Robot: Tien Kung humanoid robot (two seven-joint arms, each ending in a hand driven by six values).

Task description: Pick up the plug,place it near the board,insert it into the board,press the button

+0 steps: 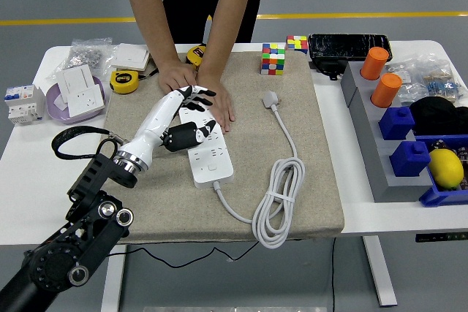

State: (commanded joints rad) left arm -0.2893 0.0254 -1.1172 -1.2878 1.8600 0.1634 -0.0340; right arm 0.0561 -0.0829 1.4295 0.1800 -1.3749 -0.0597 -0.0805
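Left hand [184, 111]: white-shelled, black fingers spread over the far half of the board, grasping nothing.
Plug [182, 137]: black adapter seated on the board, just below the robot's thumb (cord trails left).
Board [208, 157]: white power strip lying lengthwise on the beige mat [307, 180]; its white cable [280, 199] coils at the right.
Person's hands [191, 84]: both pressed flat on the board's far end.
Writing: the yellow tape measure [125, 80] bears a label, too small to read.
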